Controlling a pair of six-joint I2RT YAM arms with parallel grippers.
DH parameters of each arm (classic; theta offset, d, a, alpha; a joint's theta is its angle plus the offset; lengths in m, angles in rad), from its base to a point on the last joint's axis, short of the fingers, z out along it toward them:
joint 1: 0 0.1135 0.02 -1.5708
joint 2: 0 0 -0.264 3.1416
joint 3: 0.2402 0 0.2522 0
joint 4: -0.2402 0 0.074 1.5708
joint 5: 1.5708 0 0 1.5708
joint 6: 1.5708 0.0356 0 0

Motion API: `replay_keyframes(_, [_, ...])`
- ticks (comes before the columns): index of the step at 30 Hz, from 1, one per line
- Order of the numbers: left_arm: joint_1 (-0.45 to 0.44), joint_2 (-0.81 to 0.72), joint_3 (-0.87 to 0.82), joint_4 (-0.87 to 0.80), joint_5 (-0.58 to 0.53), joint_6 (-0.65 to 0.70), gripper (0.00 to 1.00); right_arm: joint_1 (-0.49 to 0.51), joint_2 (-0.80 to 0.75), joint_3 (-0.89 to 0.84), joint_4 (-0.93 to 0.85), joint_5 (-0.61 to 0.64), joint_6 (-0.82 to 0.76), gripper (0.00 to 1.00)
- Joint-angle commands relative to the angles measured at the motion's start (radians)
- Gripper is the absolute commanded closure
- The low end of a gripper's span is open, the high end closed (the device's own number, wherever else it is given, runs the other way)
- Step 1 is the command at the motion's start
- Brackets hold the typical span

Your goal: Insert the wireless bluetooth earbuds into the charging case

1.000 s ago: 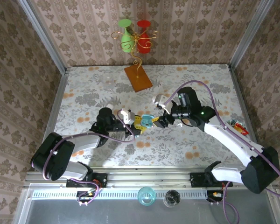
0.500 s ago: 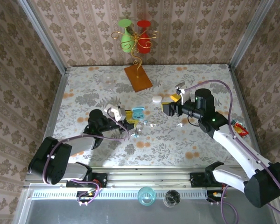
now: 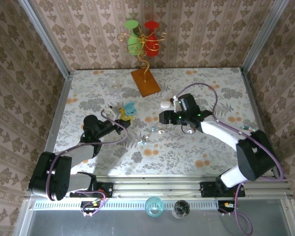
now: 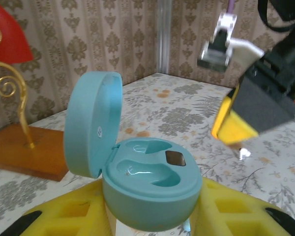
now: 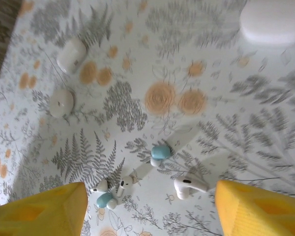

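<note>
Both left gripper (image 3: 122, 115), clasping charging case (image 4: 152, 189), and right gripper (image 3: 163, 117) shifted left.

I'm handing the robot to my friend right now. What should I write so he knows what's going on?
The left gripper is shut on the light-blue charging case, whose lid is open.
The right gripper is open and empty, above the earbuds.
The earbuds lie loose on the table, apart from the case.
Done: the case is gripped and open.
Left: both wells are empty, so every earbud must be picked up and seated.
</note>
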Motion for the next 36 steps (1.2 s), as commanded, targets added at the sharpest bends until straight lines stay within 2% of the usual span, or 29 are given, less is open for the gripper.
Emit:
replay_keyframes(1, [0.032, -0.026, -0.023, 0.054, -0.008, -0.026, 0.62, 0.061, 0.097, 0.048, -0.021, -0.021, 0.099, 0.31])
replay_keyframes(3, [0.048, -0.026, -0.026, 0.064, -0.008, -0.033, 0.62, 0.087, 0.148, 0.085, -0.035, -0.014, 0.099, 0.34])
replay_keyframes(6, [0.062, -0.024, -0.028, 0.068, -0.003, -0.036, 0.63, 0.111, 0.219, 0.149, -0.079, -0.008, 0.095, 0.48])
replay_keyframes(8, [0.068, -0.022, -0.028, 0.068, 0.0, -0.037, 0.63, 0.121, 0.252, 0.174, -0.086, -0.016, 0.099, 0.51])
replay_keyframes(17, [0.082, -0.024, -0.041, 0.063, 0.0, -0.038, 0.63, 0.129, 0.362, 0.221, -0.087, -0.019, 0.131, 0.52])
replay_keyframes(20, [0.083, -0.017, -0.04, 0.049, -0.006, -0.028, 0.63, 0.131, 0.382, 0.243, -0.116, -0.008, 0.121, 0.56])
replay_keyframes(31, [0.087, -0.01, -0.046, 0.073, -0.005, -0.035, 0.63, 0.129, 0.452, 0.341, -0.22, 0.075, 0.069, 0.56])
replay_keyframes(36, [0.095, -0.012, -0.05, 0.074, -0.008, -0.033, 0.63, 0.129, 0.485, 0.389, -0.244, 0.074, 0.038, 0.55])
